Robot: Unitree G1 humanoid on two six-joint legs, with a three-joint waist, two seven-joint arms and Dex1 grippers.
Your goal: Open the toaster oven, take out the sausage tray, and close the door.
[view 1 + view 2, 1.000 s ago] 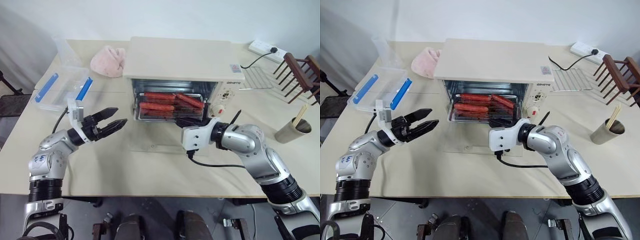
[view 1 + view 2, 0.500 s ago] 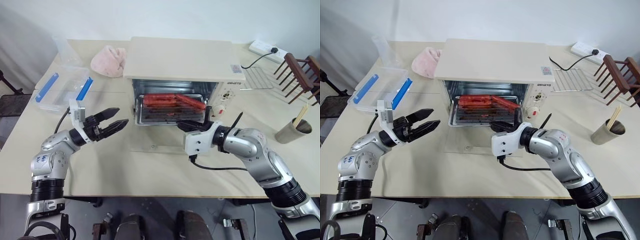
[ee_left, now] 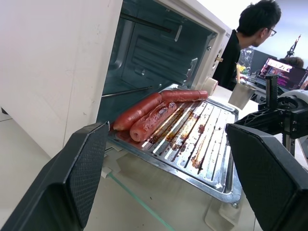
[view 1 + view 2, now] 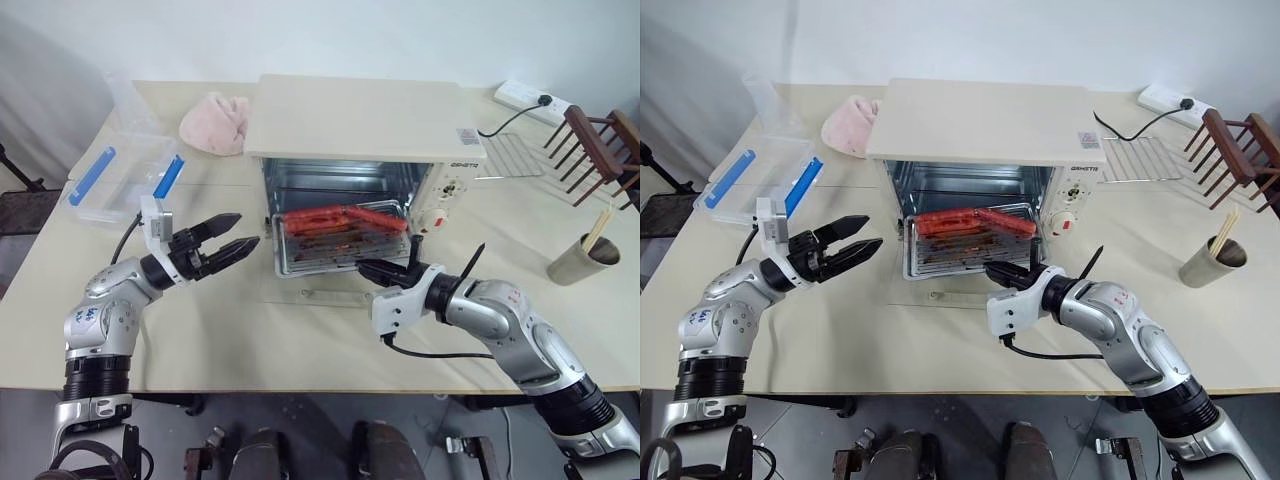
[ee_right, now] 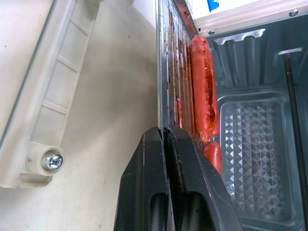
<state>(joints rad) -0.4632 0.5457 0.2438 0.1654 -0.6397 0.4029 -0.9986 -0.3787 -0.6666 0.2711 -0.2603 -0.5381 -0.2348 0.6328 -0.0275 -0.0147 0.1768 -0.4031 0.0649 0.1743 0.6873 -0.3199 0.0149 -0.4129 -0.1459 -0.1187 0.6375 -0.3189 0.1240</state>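
A pale beige table stands against a plain white wall. Dark floor lies below its front edge, with a dark wooden rack at the right.

The 2 head eyes look down and forward over the table, oven dead centre in both. Left wrist camera sits close beside the oven's open mouth, facing in. Right wrist camera hugs the tray edge, sighting into the oven.

Toaster oven mid-table; door flat before it; sausage tray half out over door. Plastic box, cloth left; cup right.
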